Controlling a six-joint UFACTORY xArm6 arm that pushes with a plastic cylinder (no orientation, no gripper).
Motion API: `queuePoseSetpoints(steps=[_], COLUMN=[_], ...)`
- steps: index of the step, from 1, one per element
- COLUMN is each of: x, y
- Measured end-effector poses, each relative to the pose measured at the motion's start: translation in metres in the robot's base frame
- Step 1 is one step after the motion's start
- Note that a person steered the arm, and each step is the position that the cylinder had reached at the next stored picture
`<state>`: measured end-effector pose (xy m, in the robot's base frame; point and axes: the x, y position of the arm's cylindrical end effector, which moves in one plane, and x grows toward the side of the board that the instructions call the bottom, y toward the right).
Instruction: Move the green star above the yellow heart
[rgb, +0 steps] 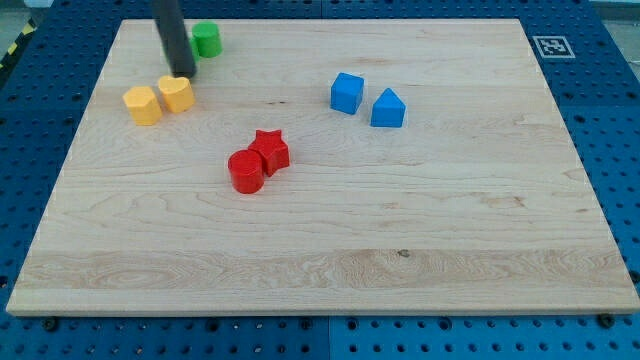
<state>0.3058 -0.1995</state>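
A green block (206, 39) sits near the view's top left; the rod hides its left part, but I can make out that it is a cylinder. Two yellow blocks lie below it: a yellow heart-like block (177, 94) and a yellow hexagon-like block (143, 105) touching its left side. My tip (181, 73) stands just above the right yellow block and just below-left of the green block, close to both.
A red star (270, 150) touches a red cylinder (245, 171) at the board's middle. A blue cube (347, 92) and a blue wedge-like block (387, 108) sit to the right. A marker tag (551, 46) is at the top right corner.
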Motion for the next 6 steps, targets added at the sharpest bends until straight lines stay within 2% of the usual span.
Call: queuePoseSetpoints(steps=[2, 4, 6], x=[0.000, -0.035, -0.039], y=[-0.042, -0.037, -0.006])
